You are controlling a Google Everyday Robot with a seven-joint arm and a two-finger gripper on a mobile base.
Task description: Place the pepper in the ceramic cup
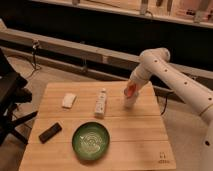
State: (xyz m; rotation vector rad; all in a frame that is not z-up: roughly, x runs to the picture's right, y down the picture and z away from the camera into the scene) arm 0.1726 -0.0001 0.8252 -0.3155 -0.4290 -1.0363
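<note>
Nearest the camera, well to the left of the gripper and forward of it, sits a green plate, with a dark block beyond it at the table's left edge. Farther back, left of the gripper, lie a white bottle and a pale sponge. The gripper hovers directly over the ceramic cup, releasing the reddish pepper just above the rim. Carrying seems done; letting go is under way.

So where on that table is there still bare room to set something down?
Free: the table's front right, beside the green plate, and the patch between white packet and black object. Crowded: the far right, where the gripper hangs over the cup near the bottle.
</note>
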